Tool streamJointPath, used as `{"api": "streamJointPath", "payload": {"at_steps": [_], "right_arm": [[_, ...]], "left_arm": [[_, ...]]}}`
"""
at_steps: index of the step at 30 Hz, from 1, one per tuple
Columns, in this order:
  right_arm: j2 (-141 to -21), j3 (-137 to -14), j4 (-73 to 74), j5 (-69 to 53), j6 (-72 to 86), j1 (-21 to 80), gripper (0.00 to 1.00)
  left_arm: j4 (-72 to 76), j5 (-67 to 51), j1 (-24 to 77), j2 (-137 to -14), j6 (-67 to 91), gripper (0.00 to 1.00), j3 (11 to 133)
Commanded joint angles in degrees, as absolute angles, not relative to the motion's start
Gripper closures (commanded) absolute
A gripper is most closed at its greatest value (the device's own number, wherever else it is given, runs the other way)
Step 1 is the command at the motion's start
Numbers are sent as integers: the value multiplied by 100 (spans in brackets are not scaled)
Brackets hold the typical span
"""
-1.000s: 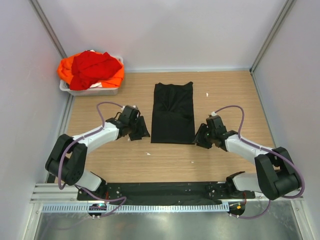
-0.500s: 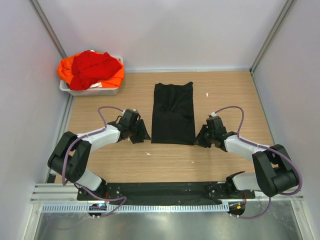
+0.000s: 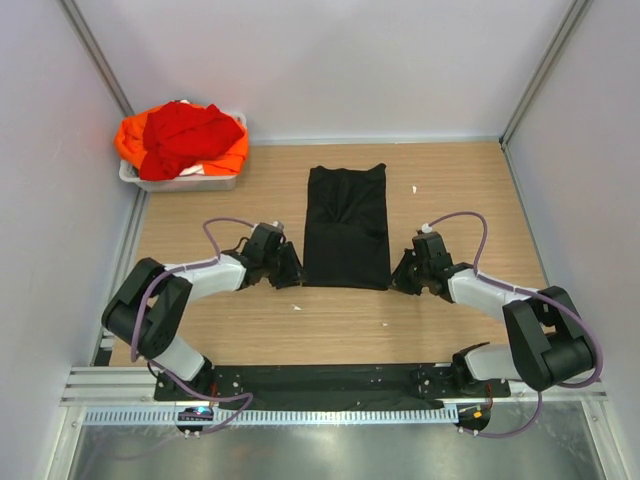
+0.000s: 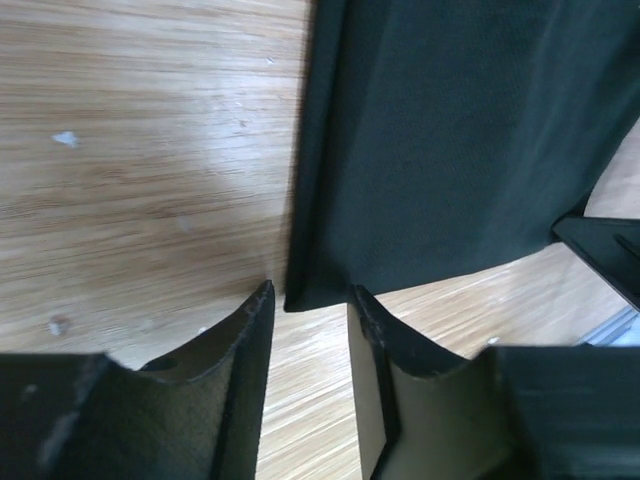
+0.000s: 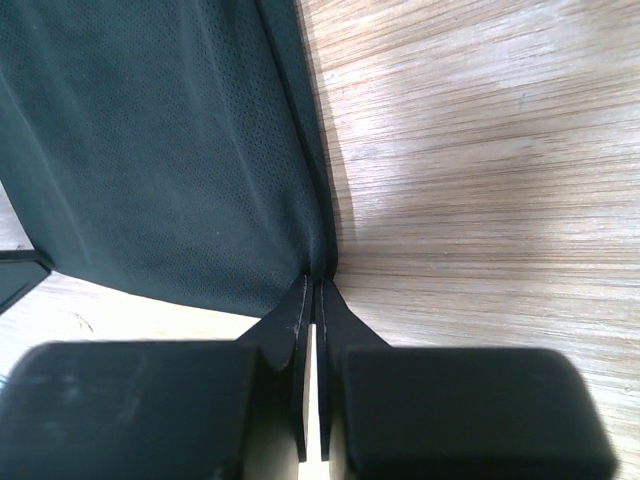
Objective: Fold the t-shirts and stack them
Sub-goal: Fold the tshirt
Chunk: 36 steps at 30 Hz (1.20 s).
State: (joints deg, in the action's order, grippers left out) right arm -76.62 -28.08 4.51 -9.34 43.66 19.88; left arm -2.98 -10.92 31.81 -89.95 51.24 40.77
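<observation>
The black t-shirt (image 3: 346, 225) lies flat in the middle of the table, folded into a long narrow strip. At its near left corner sits my left gripper (image 3: 290, 270). In the left wrist view this gripper (image 4: 310, 298) is open, with the black t-shirt's (image 4: 450, 150) corner just at the gap between its tips. My right gripper (image 3: 398, 275) is at the near right corner. The right wrist view shows this gripper (image 5: 318, 282) shut on the black t-shirt's (image 5: 160, 150) folded edge. The red t-shirt (image 3: 185, 128) and the orange one (image 3: 130, 142) are heaped in the tub.
The white plastic tub (image 3: 185, 183) stands at the back left corner. Small white scraps (image 3: 414, 189) lie on the wood right of the shirt, and another scrap (image 3: 296, 307) lies near the front. Grey walls close in both sides and the back.
My left gripper has slid right to the shirt's near left corner and its jaws have narrowed. My right gripper has closed on the shirt's right edge.
</observation>
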Motion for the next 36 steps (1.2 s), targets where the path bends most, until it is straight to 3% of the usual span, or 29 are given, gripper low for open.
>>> {"api": "streamJointPath", "payload": {"at_steps": [1, 9, 20, 30, 36], "right_arm": [[-7892, -2760, 791, -712, 4166, 1995, 96], [-7866, -2795, 887, -738, 4140, 1978, 99], [-7050, -2716, 1432, -844, 4166, 1986, 99], [-5338, -2382, 2345, -1222, 4543, 2223, 99], [-4799, -2855, 2943, -1073, 4676, 2452, 99]], "left_arm": [[-27, -1195, 3252, -9210, 5247, 64, 3771], [211, -1239, 3270, -9246, 5317, 99, 3604], [-623, -1028, 3463, -8596, 5440, 100, 3551], [-1730, -625, 4420, -7104, 5915, 100, 3384], [-2521, -326, 4518, -6408, 5924, 100, 3795]]}}
